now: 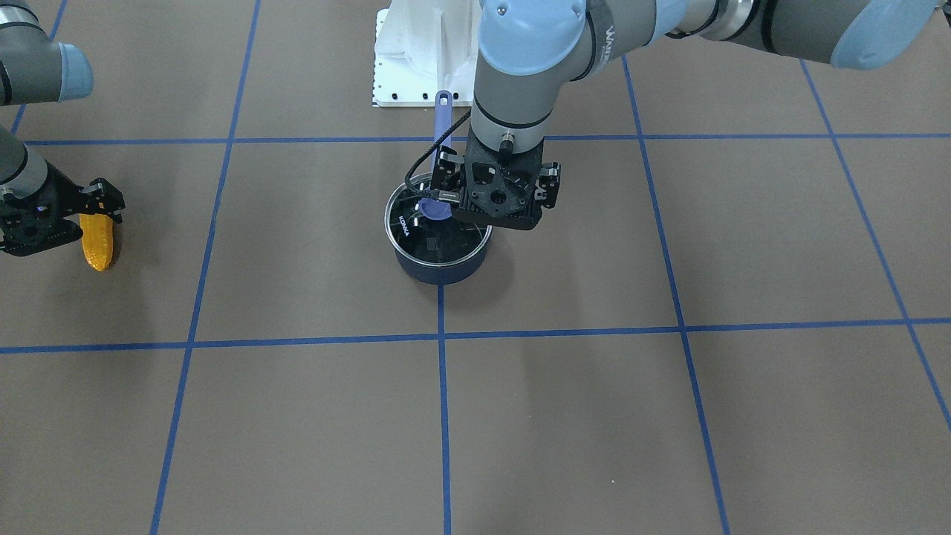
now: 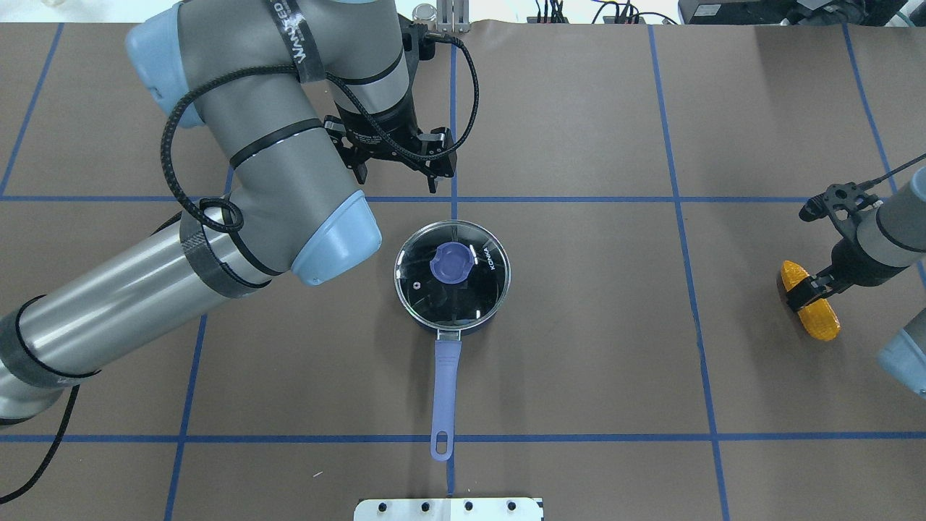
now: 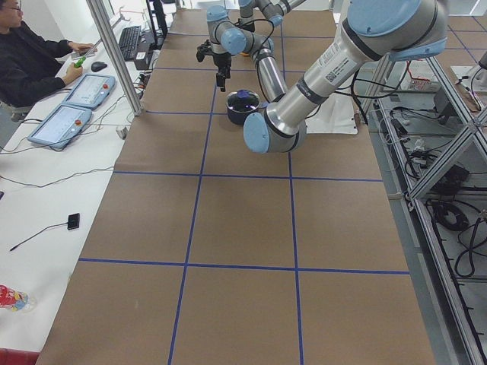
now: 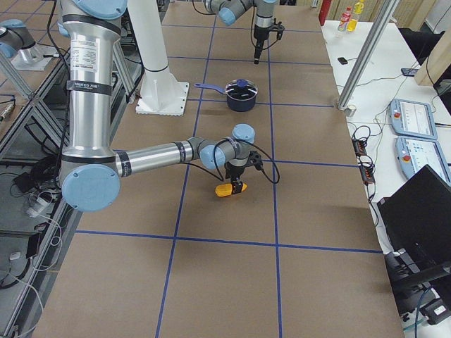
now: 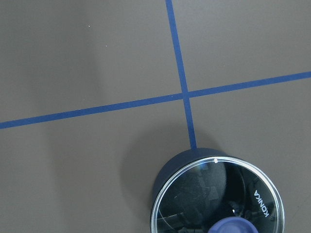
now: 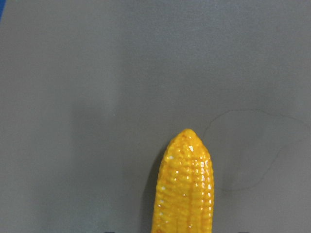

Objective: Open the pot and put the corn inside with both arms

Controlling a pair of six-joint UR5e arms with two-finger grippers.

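Note:
The pot (image 2: 463,327) stands at the table's middle with its glass lid (image 2: 452,273) on and its long blue handle (image 2: 445,391) pointing toward the robot. It also shows in the front view (image 1: 438,271). My left gripper (image 2: 398,177) hovers open and empty above the table, just beyond the pot's far side. The corn (image 2: 814,311) lies flat on the table at the right. My right gripper (image 2: 804,288) is down over its far end with the jaws across it. The jaws do not yet press the corn. The right wrist view shows the corn's tip (image 6: 187,184).
A white mounting plate (image 1: 423,59) sits at the robot's edge, just behind the pot handle's end. Blue tape lines (image 2: 564,199) cross the brown table. My left arm's elbow (image 2: 318,217) hangs over the table left of the pot. An operator (image 3: 30,65) sits beside the table.

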